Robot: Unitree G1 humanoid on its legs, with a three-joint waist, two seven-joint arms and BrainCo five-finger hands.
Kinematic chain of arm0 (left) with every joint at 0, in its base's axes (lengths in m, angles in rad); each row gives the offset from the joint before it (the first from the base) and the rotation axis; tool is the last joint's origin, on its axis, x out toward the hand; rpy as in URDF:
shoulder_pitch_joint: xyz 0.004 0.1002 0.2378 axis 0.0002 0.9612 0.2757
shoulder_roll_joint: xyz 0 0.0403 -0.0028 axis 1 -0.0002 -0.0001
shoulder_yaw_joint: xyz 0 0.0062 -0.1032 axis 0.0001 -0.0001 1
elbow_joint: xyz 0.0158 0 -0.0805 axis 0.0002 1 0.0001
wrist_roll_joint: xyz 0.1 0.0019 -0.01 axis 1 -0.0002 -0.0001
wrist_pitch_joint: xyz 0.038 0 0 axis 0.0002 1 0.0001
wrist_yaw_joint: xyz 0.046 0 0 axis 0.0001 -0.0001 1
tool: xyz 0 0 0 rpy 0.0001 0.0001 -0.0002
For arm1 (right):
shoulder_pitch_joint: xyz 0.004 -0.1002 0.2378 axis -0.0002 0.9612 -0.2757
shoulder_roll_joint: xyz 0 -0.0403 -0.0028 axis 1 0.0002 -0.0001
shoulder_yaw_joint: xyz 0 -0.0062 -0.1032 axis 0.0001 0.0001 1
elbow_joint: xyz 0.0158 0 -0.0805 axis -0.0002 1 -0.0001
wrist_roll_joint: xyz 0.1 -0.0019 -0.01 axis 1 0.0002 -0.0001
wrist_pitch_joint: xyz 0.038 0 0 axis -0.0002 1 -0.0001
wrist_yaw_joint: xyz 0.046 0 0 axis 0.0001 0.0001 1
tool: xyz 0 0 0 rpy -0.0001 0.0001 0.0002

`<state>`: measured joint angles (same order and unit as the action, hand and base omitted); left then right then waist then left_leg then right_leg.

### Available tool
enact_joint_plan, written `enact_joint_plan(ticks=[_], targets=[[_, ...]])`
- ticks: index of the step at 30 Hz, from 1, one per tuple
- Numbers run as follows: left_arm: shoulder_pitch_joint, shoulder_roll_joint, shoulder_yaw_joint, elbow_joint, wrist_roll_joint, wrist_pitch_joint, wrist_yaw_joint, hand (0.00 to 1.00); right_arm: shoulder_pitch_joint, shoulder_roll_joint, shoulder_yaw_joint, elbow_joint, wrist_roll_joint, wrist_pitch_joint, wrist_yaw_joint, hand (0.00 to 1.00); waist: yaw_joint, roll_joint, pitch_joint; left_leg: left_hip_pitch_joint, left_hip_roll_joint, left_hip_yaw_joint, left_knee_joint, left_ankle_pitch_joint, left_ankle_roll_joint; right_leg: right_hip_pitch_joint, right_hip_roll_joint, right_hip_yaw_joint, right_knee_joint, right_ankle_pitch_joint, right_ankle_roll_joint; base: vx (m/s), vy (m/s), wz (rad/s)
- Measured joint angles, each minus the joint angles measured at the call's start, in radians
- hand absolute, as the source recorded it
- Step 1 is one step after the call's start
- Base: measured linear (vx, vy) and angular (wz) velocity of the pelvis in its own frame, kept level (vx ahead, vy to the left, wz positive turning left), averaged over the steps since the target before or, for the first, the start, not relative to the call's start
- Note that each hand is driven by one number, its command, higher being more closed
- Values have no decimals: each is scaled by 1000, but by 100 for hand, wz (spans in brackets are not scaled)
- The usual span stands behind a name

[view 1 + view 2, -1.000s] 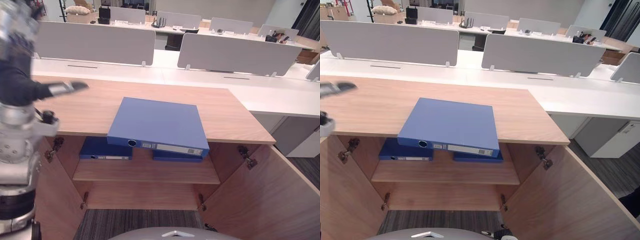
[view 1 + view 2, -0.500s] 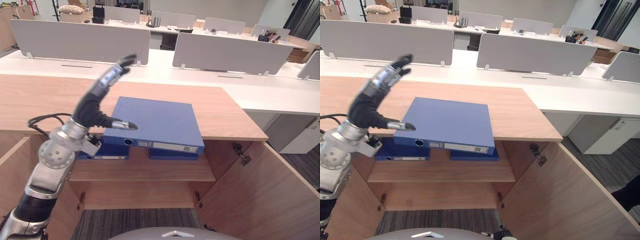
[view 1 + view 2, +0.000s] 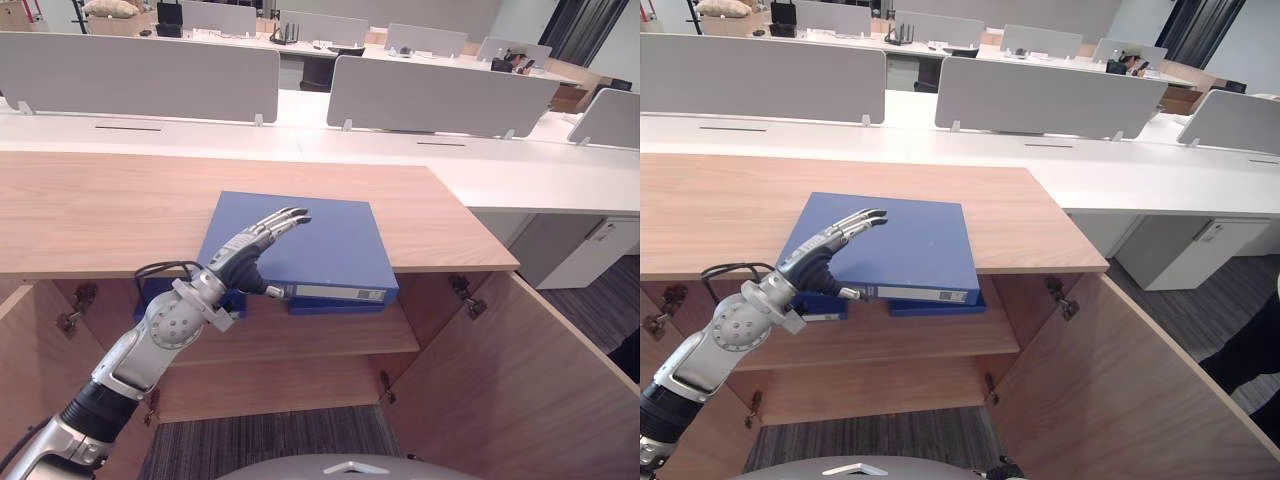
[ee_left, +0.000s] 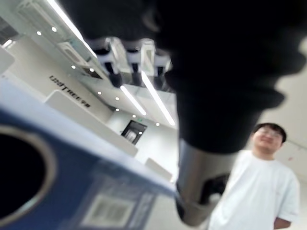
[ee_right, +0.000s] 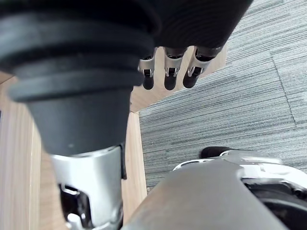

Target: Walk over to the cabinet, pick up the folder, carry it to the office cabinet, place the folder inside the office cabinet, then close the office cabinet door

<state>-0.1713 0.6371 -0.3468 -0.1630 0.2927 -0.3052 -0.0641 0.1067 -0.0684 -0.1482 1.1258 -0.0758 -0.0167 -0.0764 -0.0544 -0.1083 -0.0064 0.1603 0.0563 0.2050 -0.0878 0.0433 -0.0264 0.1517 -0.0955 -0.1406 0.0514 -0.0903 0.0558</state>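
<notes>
A blue folder [image 3: 330,240] lies flat on the wooden cabinet top [image 3: 90,215], its spine hanging over the front edge. My left hand [image 3: 235,262] is at the folder's front left corner. Its straight fingers [image 3: 280,220] reach over the cover while the thumb sits in front of the spine. In the left wrist view the spine [image 4: 57,172] with its round hole is very close. My right hand [image 5: 165,76] hangs with relaxed fingers over the grey carpet, holding nothing.
Both cabinet doors stand open, the right door [image 3: 520,380] swung towards me. Two more blue folders [image 3: 335,305] [image 3: 150,297] lie on the shelf inside. White desks with grey dividers [image 3: 440,95] run behind. A person in a white shirt [image 4: 254,191] stands nearby.
My left hand came down from a raised position to the folder's front left corner. The camera shifted slightly; the folder has not moved.
</notes>
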Motion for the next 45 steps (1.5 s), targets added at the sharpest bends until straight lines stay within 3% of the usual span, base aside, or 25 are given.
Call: enact_joint_plan(ticks=[15, 21, 34, 45], targets=[[-9, -22, -50, 58, 356, -5, 175, 0, -15, 0, -15, 0, 10, -1, -39, 0, -29, 15, 17, -15, -15, -6, 0, -16, 8, 5, -11, -11, -31, 10, 17, 18, 4, 1], [-6, -84, -50, 58, 495, 16, 246, 0, -19, -1, -20, -1, 11, -2, -44, 0, -32, 21, 36, -9, -15, -16, 0, -16, 8, 20, -11, -24, -39, 8, 14, -8, -14, 5], [123, -211, -45, 10, 505, 26, 259, 0, -19, -1, -20, -1, 11, -1, -66, 0, -31, 24, 35, -10, -24, -20, 0, -16, 8, 22, -21, -32, -43, 11, 25, 0, 0, 0], [201, -270, -44, -20, 495, 25, 254, 0, -18, 0, -19, -1, 11, 0, -67, 0, -30, 24, 34, -9, -30, -28, 0, -13, 12, 26, -27, -36, -42, 12, 29, -4, -1, 1]])
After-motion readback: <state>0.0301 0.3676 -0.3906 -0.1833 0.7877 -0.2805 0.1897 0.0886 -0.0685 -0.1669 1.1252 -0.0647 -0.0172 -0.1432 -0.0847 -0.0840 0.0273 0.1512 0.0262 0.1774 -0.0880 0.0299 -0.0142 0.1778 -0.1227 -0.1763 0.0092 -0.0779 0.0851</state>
